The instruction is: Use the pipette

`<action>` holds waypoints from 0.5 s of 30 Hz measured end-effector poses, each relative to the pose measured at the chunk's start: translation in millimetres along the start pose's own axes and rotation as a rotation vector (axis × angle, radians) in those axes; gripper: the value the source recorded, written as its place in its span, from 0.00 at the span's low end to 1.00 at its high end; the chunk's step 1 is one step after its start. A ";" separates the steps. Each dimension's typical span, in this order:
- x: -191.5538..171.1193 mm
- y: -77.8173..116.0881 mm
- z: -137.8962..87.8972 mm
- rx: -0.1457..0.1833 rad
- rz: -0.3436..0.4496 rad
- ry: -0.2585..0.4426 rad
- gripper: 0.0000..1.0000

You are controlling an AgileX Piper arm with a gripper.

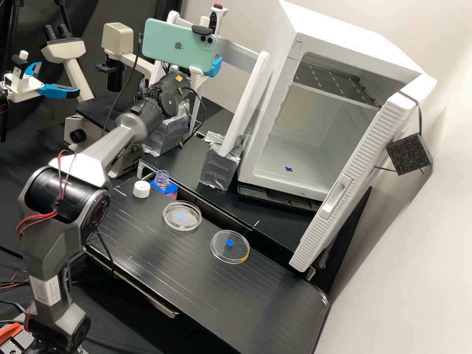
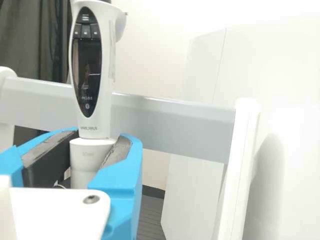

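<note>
My claw (image 1: 215,67), up at the top centre of the high view, is clasping the white pipette (image 2: 106,65) upright by its lower collar.

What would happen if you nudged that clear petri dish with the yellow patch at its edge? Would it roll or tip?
Probably neither: the petri dish is shallow and lies flat on its broad base. A push would more likely slide it, as the black bench looks fairly smooth. Its thin, clear wall suggests something light that might crack if squeezed hard.
</note>
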 end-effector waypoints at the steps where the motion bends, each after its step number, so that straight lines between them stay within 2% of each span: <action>1: 0.7 -1.6 0.7 0.000 -0.005 -0.005 0.00; 3: 2.6 -4.8 2.0 0.006 -0.016 -0.019 0.00; 7: 2.9 -9.2 1.4 0.040 -0.033 -0.040 0.00; 13: 2.9 -11.5 -0.1 0.048 -0.042 -0.043 0.00; 15: 2.8 -12.0 -0.4 0.068 -0.044 -0.044 0.00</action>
